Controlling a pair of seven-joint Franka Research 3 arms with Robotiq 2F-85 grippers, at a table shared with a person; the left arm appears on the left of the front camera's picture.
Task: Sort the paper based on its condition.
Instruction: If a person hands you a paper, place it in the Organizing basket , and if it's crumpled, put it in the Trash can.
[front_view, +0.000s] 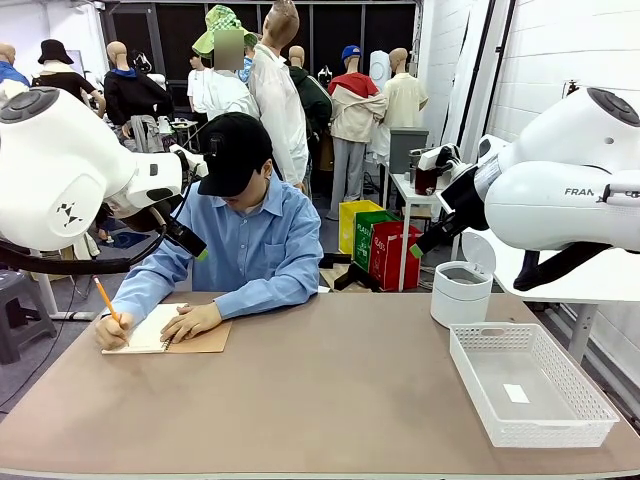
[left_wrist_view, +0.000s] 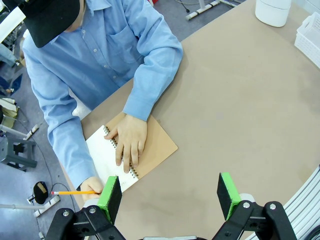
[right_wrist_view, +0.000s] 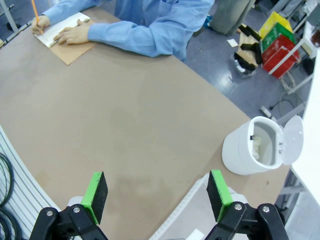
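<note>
A person at the far left of the table writes with an orange pencil (front_view: 105, 298) on the white page (front_view: 145, 330) of a spiral notebook (left_wrist_view: 150, 150) with a brown cover, their other hand (left_wrist_view: 129, 140) resting flat on it. A wrinkly white wad of paper (right_wrist_view: 257, 147) lies inside the open white bin (right_wrist_view: 245, 150). My left gripper (left_wrist_view: 170, 197) hangs open, high above the table just near of the notebook, holding nothing. My right gripper (right_wrist_view: 157, 195) is open and empty too, high over the table's right part, just left of the bin.
A white mesh basket (front_view: 480, 375) stands at the table's right front with a small white patch (front_view: 516, 393) on its floor. The bin (front_view: 461, 292), lid up, sits behind it at the far right edge. Bare brown tabletop (front_view: 330, 390) spreads across the middle.
</note>
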